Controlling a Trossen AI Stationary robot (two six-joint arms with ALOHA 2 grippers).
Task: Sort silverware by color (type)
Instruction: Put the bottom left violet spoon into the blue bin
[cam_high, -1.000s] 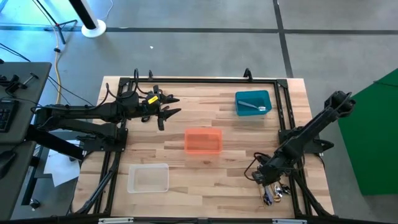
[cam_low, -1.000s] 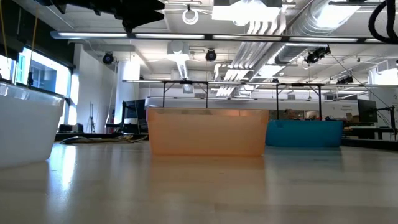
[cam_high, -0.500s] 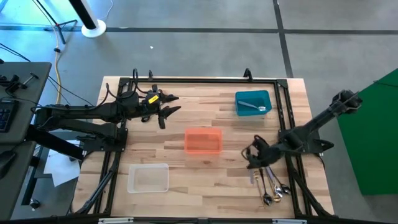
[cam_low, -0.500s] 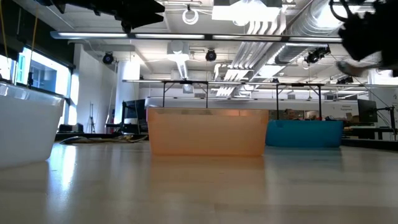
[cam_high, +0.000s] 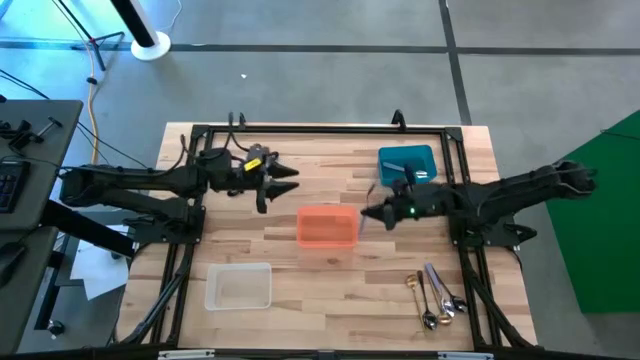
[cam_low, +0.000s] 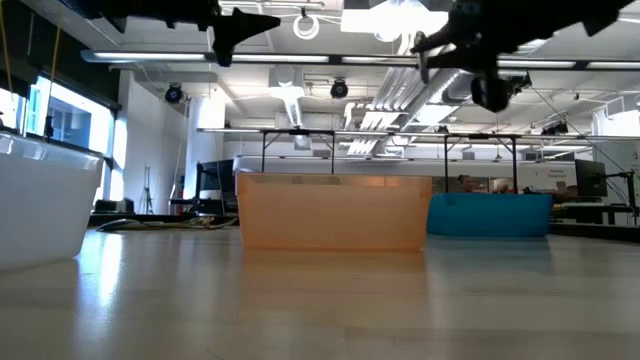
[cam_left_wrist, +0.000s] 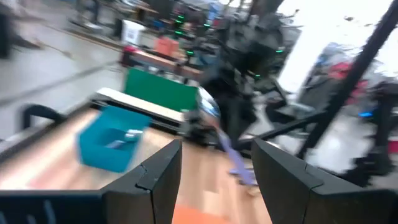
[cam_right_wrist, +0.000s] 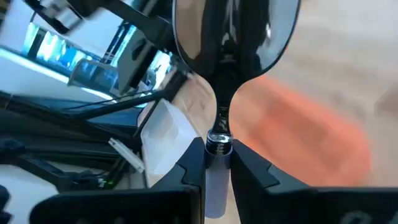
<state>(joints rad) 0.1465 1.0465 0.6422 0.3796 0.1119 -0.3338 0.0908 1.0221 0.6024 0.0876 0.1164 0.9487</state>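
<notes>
My right gripper hangs over the table just right of the orange bin and is shut on a spoon with a shiny dark bowl and a pale lilac handle. In the low view it shows high up. My left gripper waits open above the table's far left part, left of the bins. Several more spoons lie flat on the table near its near right corner. A silver piece lies in the blue bin. My right gripper pinches the spoon between its two fingers on the handle, just behind the neck below the bowl. The spoon lies across the fingers, with its bowl sticking out to the far side. It is lifted clear of the table and of the bins.
A clear bin stands near the near left corner, the orange bin in the middle, the blue bin at the far right. A black frame runs round the table's edges. Bare wood lies between the bins.
My right gripper has risen from the pile of spoons at the near right corner and swung toward the far and left, to the orange bin's right side, carrying one spoon with it. The other spoons stay on the table. My left gripper has shifted slightly toward the right.
</notes>
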